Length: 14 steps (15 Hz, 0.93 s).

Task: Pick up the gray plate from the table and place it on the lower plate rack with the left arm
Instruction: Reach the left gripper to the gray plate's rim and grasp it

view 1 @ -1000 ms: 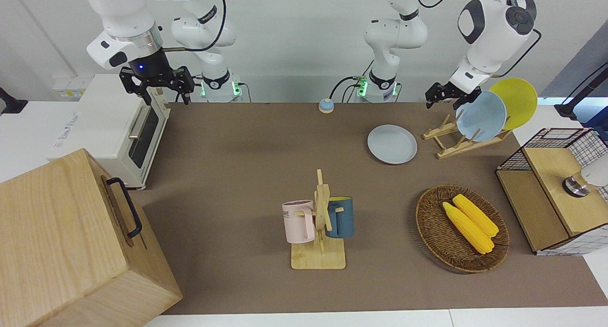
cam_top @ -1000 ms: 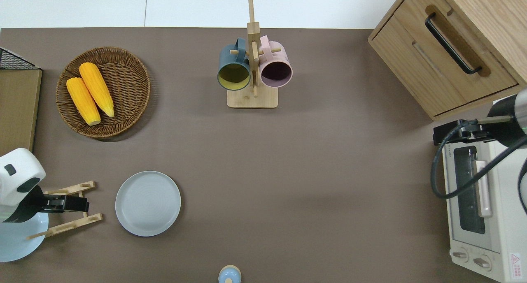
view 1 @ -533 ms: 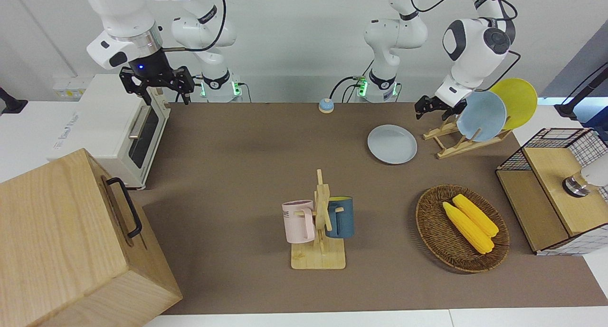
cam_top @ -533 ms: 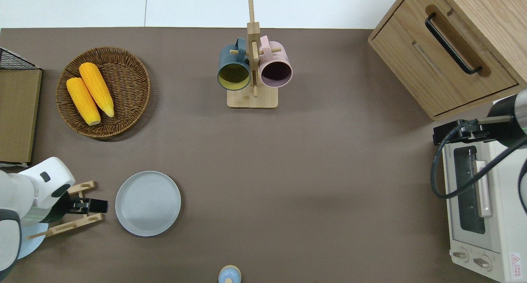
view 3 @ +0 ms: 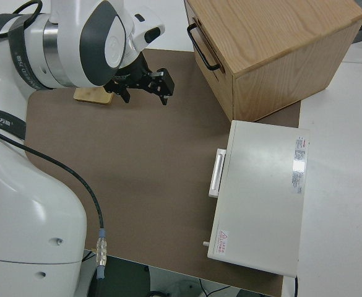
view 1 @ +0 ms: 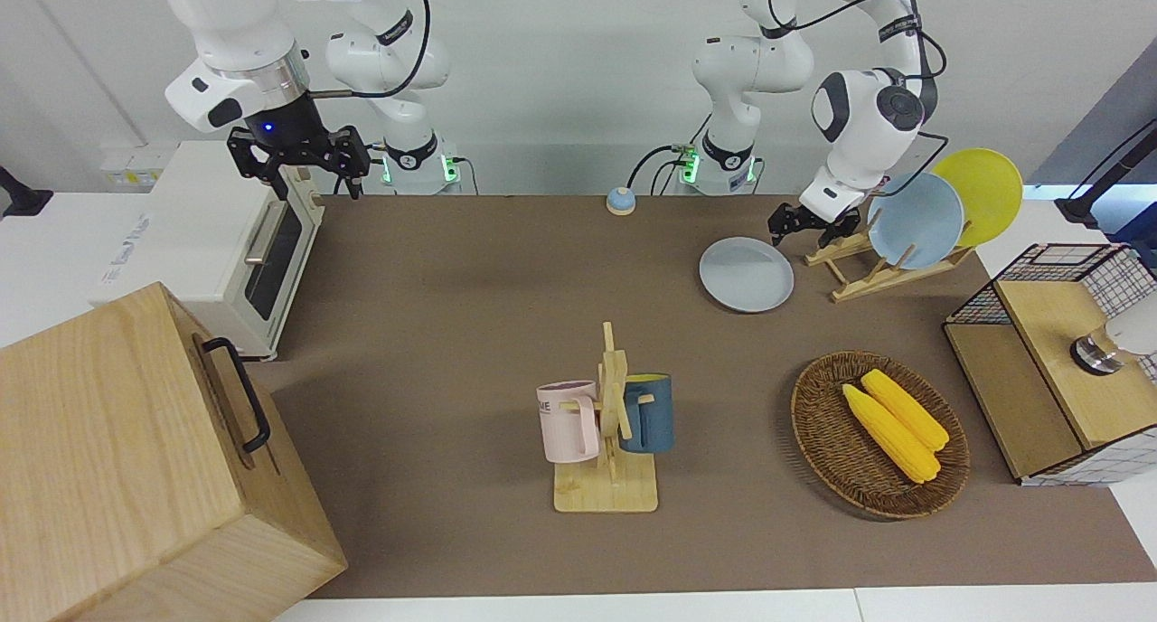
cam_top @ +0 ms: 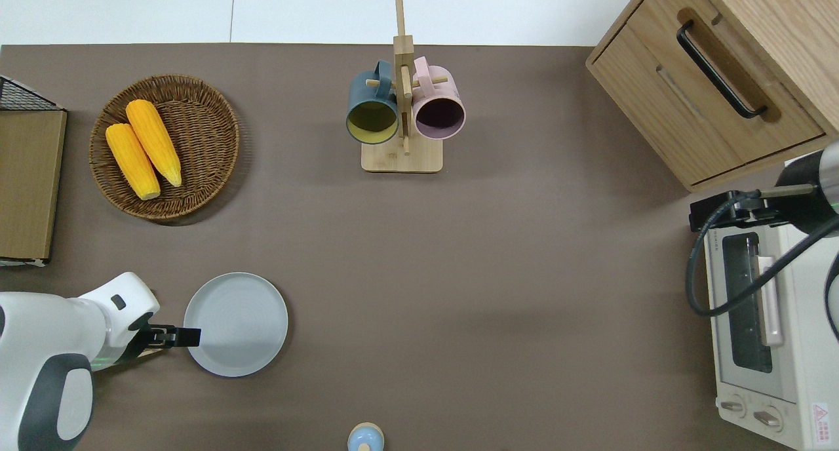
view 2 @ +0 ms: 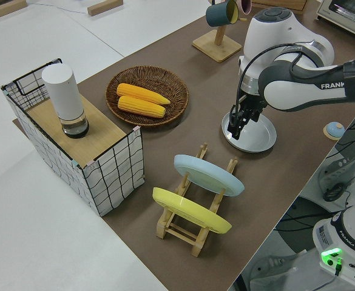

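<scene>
The gray plate (view 1: 747, 275) lies flat on the brown mat beside the lower plate rack (view 1: 859, 283). It also shows in the overhead view (cam_top: 236, 324) and the left side view (view 2: 253, 134). The rack (view 2: 183, 232) holds a light blue plate (view 1: 915, 220) and a yellow plate (view 1: 981, 193) leaning in its slots. My left gripper (view 1: 800, 227) is open and empty. In the overhead view my left gripper (cam_top: 190, 336) is over the gray plate's rim on the rack's side, low above it (view 2: 238, 124). My right gripper (view 1: 298, 174), with the blue light, is parked and open.
A wicker basket (view 1: 818, 423) with two corn cobs and a wooden mug stand (view 1: 610, 423) with a pink and a dark blue mug stand farther from the robots. A wire-sided box (view 1: 1058, 360), a toaster oven (view 1: 226, 242), a wooden drawer cabinet (view 1: 136, 459) and a small blue bell (view 1: 620, 201) line the edges.
My left gripper has moved from over the rack down and across to the gray plate's rim. The plates and my right arm have not moved.
</scene>
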Available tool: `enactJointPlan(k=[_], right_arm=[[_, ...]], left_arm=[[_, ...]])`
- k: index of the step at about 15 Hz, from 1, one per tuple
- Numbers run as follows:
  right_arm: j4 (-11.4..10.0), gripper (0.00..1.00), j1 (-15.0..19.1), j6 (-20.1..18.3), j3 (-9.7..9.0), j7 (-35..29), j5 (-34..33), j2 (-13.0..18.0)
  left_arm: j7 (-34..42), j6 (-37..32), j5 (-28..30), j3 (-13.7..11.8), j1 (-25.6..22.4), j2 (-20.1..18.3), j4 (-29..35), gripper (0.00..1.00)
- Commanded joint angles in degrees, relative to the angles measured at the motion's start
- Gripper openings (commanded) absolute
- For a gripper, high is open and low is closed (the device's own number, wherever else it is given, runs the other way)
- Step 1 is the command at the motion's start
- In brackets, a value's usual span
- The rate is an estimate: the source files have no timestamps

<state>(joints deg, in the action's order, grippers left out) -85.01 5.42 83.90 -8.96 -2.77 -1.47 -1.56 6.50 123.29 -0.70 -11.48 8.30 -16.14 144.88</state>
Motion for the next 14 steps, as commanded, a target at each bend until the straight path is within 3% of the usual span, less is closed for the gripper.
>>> enactJointPlan(k=[1,14], right_arm=[[0.37,0.983,-0.41,-0.14,0.34,-0.22,0.15,-0.02],[0.37,0.983,-0.41,-0.14,0.34,-0.22,0.15,-0.02]], left_arm=[[-0.26,5.11,0.43,0.05,1.27,-0.92,4.18,1.0],[-0.35,18.47,0.43,0.14,2.77,6.64,8.31,1.0]])
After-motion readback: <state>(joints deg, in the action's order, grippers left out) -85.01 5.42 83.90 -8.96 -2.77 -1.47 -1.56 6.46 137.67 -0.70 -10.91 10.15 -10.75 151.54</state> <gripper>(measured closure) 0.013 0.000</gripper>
